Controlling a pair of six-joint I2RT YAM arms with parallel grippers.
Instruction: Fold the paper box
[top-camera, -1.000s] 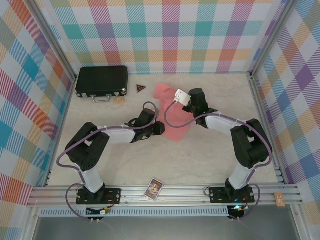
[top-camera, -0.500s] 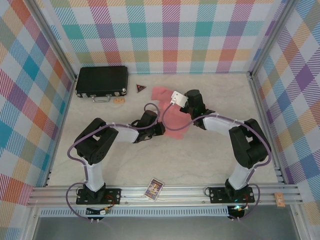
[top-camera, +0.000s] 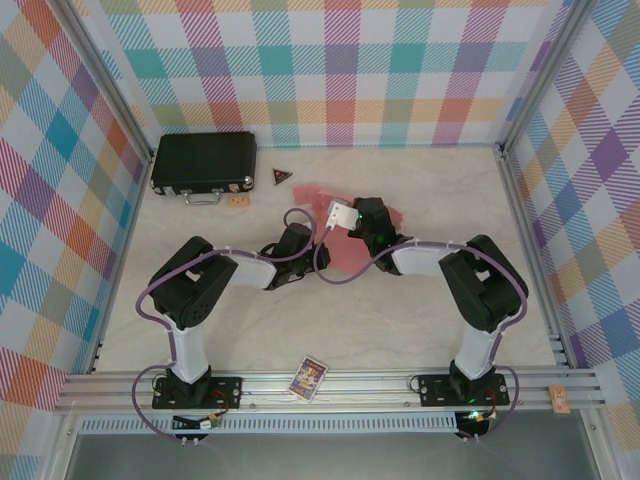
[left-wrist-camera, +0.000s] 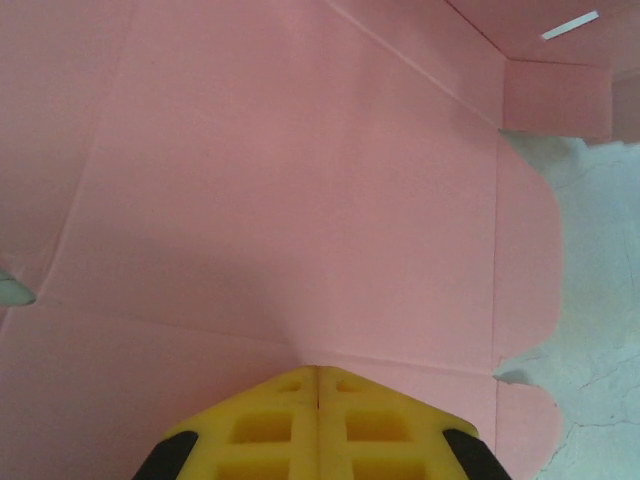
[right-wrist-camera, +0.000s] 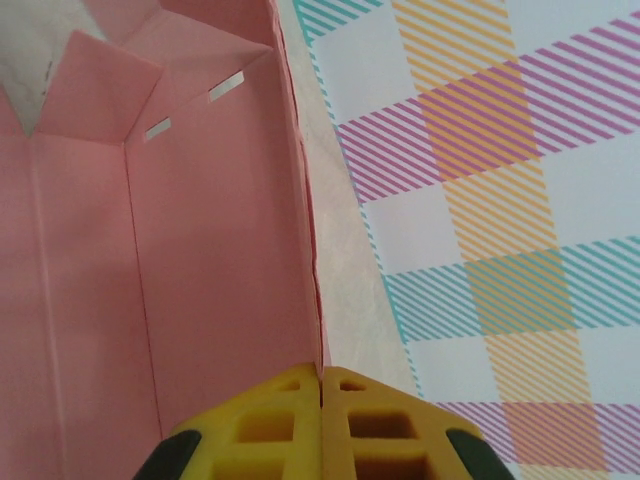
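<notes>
Right tool (right-wrist-camera: 322, 385): pressed together, pinching upright wall edge of paper box (right-wrist-camera: 210, 250). Left tool (left-wrist-camera: 318, 385): pressed together at flat panel crease, grip uncertain. Box extends ahead of both.

Robot lab cell: alu-profile frame (top-camera: 400, 385), plaid backdrop walls (top-camera: 340, 70), left arm (top-camera: 190, 290) & right arm (top-camera: 485, 295) bolted on.

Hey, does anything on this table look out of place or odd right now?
The small picture card lies askew at the near edge, overlapping the metal rail. The paper box looks lopsided only because it is half folded.
</notes>
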